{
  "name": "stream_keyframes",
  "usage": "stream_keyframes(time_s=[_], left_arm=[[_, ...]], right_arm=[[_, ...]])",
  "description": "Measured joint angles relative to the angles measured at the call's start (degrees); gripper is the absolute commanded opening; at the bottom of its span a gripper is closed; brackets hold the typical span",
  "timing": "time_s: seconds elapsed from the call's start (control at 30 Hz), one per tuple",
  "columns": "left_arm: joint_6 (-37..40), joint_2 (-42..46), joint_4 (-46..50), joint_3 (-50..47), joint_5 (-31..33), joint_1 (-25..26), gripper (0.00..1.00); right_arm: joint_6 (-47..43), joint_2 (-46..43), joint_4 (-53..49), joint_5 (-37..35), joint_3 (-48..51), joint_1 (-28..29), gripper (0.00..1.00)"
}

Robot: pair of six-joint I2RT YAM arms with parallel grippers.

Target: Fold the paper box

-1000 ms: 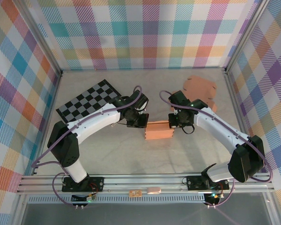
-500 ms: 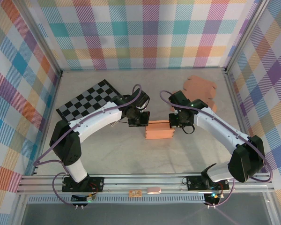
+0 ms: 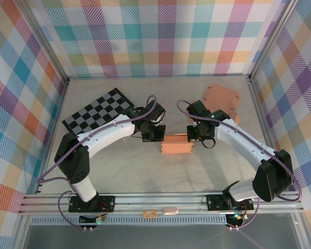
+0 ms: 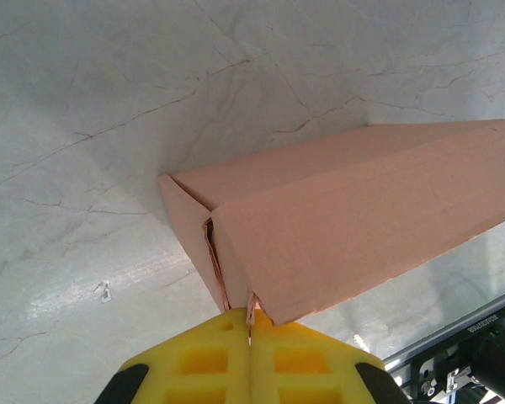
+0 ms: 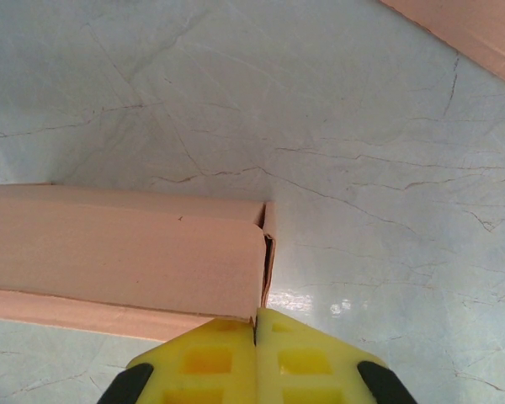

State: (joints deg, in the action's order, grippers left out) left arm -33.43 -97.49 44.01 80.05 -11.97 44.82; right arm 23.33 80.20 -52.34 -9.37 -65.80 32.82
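Left gripper [image 4: 250, 324] shifts slightly, fingers closed, tips touching the left end of the salmon-pink rectangular paper box [image 3: 176, 145]; right gripper [image 5: 257, 318], closed too, touches its right end

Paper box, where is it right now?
In the top view, the paper box sits mid-table, its ends pinched by the left claw and right claw.
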Motion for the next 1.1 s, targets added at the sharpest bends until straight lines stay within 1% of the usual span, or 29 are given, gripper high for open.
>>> stream_keyframes(time_s=[0.27,0.47,0.57,0.67,0.87,0.93,1.1], left_arm=[[0.02,1.25,-3.23,-3.39,-0.22,0.0,0.0],[0.07,1.25,-3.69,-3.82,-0.17,0.04,0.0],[0.24,1.25,-3.69,-3.82,-0.17,0.07,0.0],[0.26,1.25,-3.69,-3.82,-0.09,0.13,0.0],[0.68,1.25,-3.65,-3.82,0.17,0.42,0.0],[0.85,1.25,-3.67,-3.82,0.5,0.55,0.0],[0.92,1.25,-3.65,-3.82,0.94,0.96,0.0]], right_arm=[[-0.2,-0.2,1.29,-0.31,1.57,0.17,0.05],[-0.2,-1.16,1.73,-0.07,2.38,0.22,0.12],[0.13,-1.57,1.4,0.04,2.38,0.22,0.18],[1.14,-2.86,0.22,0.66,2.1,0.22,0.26],[5.88,-5.7,-1.51,5.2,-1.75,0.22,0.46],[9.07,-6.69,-1.6,7.13,-2.58,0.22,0.53],[20.0,-9.25,-2.03,10.82,-2.78,-1.09,0.6]])
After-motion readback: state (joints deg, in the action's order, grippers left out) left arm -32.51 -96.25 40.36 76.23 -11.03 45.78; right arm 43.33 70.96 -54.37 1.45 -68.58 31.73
